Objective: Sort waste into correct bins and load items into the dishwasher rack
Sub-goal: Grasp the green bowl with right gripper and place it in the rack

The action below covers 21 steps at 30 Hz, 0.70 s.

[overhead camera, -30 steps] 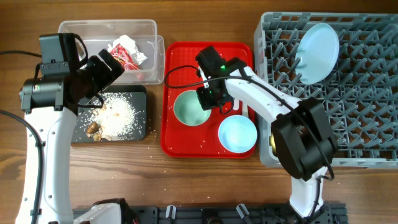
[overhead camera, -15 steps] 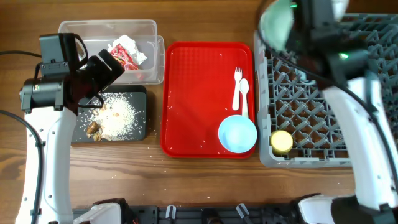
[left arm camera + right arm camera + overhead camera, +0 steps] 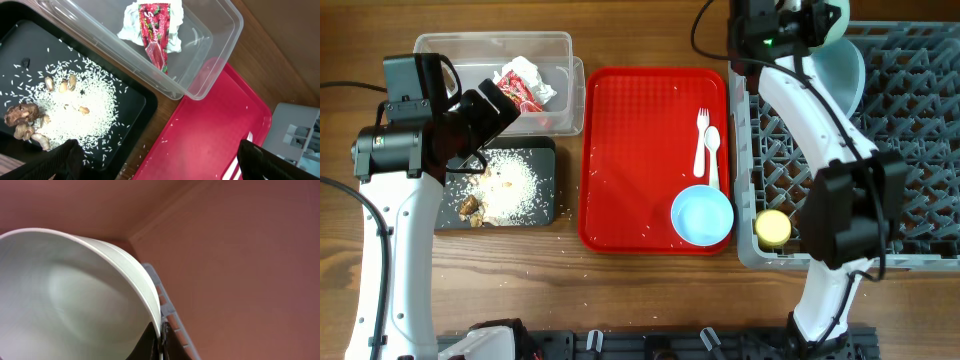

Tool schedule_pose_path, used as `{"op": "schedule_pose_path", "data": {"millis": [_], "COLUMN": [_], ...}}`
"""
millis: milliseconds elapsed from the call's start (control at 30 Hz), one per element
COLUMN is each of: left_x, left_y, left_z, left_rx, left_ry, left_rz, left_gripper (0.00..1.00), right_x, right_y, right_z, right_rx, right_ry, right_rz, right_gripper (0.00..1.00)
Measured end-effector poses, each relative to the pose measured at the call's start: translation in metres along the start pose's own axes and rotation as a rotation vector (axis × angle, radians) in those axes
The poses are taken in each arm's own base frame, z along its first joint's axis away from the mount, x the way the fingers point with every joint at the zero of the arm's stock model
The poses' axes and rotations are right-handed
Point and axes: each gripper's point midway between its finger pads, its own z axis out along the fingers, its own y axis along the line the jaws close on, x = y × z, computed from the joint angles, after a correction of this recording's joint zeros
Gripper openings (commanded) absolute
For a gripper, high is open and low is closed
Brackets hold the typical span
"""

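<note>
My right gripper (image 3: pixel 817 20) is shut on the rim of the pale green bowl (image 3: pixel 836 18) and holds it above the far left part of the grey dishwasher rack (image 3: pixel 910 200). The right wrist view shows the bowl (image 3: pixel 70 295) with its rim pinched between my fingers (image 3: pixel 150 342). A pale blue plate (image 3: pixel 842 80) stands in the rack and a yellow cup (image 3: pixel 772 228) sits in its near left corner. A light blue bowl (image 3: pixel 701 215), a white fork (image 3: pixel 700 140) and a spoon (image 3: pixel 712 150) lie on the red tray (image 3: pixel 630 150). My left gripper (image 3: pixel 498 105) is open and empty above the bins.
The clear tub (image 3: pixel 210 45) holds the white napkin (image 3: pixel 131 25) and the red wrapper (image 3: pixel 155 37). The black tray (image 3: pixel 135 95) holds rice scraps with brown bits (image 3: pixel 70 107). Loose grains lie on the wood and the red tray (image 3: pixel 210 135).
My right arm has lifted the pale green bowl off the red tray and carried it up over the rack's far left part. The left arm has not moved.
</note>
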Motion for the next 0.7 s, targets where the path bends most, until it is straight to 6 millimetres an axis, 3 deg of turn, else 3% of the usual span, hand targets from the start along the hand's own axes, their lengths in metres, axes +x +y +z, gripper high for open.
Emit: {"op": "schedule_pose_path", "data": {"millis": [233,367,400,500,600,700], "left_x": [0.0,0.0,0.0,0.0,0.0,0.0], "left_y": [0.0,0.0,0.0,0.0,0.0,0.0], "left_z": [0.0,0.0,0.0,0.0,0.0,0.0], "left_rx": [0.0,0.0,0.0,0.0,0.0,0.0], "left_ry": [0.001,0.0,0.0,0.0,0.0,0.0], "left_rz": [0.0,0.0,0.0,0.0,0.0,0.0], "left_gripper": [1.0,1.0,1.0,1.0,1.0,1.0], "right_x": [0.016,0.021,0.021,0.02,0.02,0.015], "right_y": [0.047,0.075,0.076,0.082,0.097,0.108], "right_z": [0.004,-0.015,-0.018,-0.025,-0.035,-0.052], "right_rx": [-0.04,-0.134,-0.14,-0.16,-0.227,-0.267], "right_ry": [0.012,-0.021,-0.026,-0.039,-0.069,-0.106], "right_rz": [-0.257,-0.381,-0.394,-0.412,-0.431,-0.437], "right_gripper": [0.04,0.04,0.09,0.47,0.62,0.66]}}
